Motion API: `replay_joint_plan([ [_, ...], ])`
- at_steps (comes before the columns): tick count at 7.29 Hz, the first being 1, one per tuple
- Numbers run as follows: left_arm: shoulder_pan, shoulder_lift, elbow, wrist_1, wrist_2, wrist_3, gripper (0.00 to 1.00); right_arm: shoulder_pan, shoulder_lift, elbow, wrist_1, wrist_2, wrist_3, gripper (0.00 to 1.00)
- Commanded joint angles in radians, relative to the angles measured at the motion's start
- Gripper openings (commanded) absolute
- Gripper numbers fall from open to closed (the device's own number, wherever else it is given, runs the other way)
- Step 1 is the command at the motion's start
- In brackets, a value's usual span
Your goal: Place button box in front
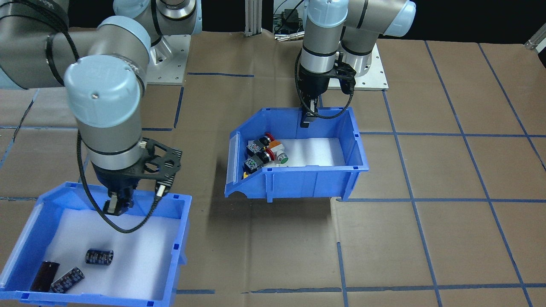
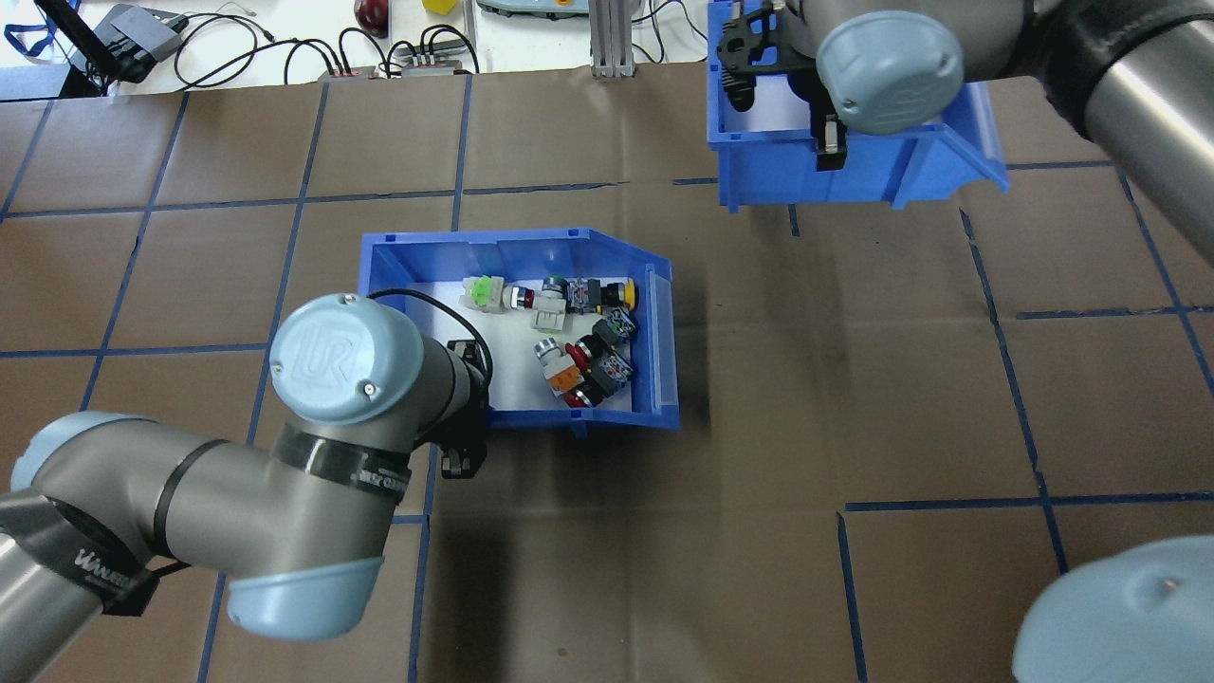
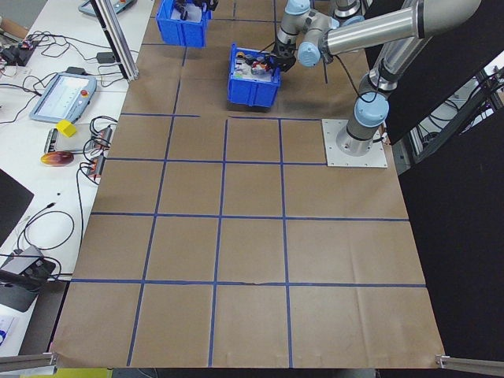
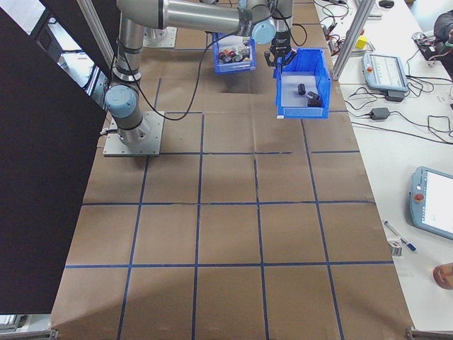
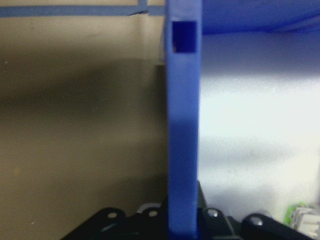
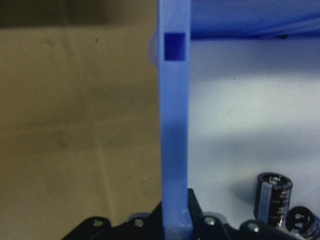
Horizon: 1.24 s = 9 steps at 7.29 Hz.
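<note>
1. at upper right of the front-facing view you see the left arm (image 1: 322, 38): silver-grey tubes, pale blue-grey joint caps, a black ring above its wrist.
2. the right arm (image 1: 104, 102) at left in that view has the same grey tube and a round pale blue cap with one small screw.
3. in the overhead view, lower left, the left arm's cap (image 2: 343, 358) bears an embossed "ur" mark and a screw.
4. a black strap with pale lettering (image 2: 71, 560) wraps that arm at far lower left.
5. black cables (image 1: 115, 221) loop from each wrist.
6. black skeletal brackets (image 1: 160, 160) sit at the wrists.
7. each arm stands on a square metal base plate (image 3: 354, 143).
</note>
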<state>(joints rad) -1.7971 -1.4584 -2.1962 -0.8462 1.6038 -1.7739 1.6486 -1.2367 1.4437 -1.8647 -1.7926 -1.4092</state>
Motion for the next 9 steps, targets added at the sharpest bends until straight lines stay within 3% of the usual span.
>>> replay_joint_plan([
  [1,0.059,-0.165,0.189,-0.008,-0.002,0.077,0.00,-0.128,-0.142,0.162,-0.004,0.040,-0.132,0.04],
  [2,0.053,-0.263,0.276,-0.011,-0.016,0.068,0.00,-0.183,-0.192,0.226,-0.004,0.065,-0.161,0.04],
  [3,0.039,-0.337,0.361,-0.011,-0.063,0.058,0.00,-0.234,-0.242,0.295,-0.033,0.074,-0.222,0.04],
  [6,-0.028,-0.480,0.498,-0.013,-0.076,-0.041,0.00,-0.285,-0.357,0.518,-0.126,0.081,-0.322,0.04],
  [9,-0.083,-0.557,0.555,-0.011,-0.076,-0.099,0.00,-0.314,-0.371,0.560,-0.148,0.085,-0.356,0.04],
])
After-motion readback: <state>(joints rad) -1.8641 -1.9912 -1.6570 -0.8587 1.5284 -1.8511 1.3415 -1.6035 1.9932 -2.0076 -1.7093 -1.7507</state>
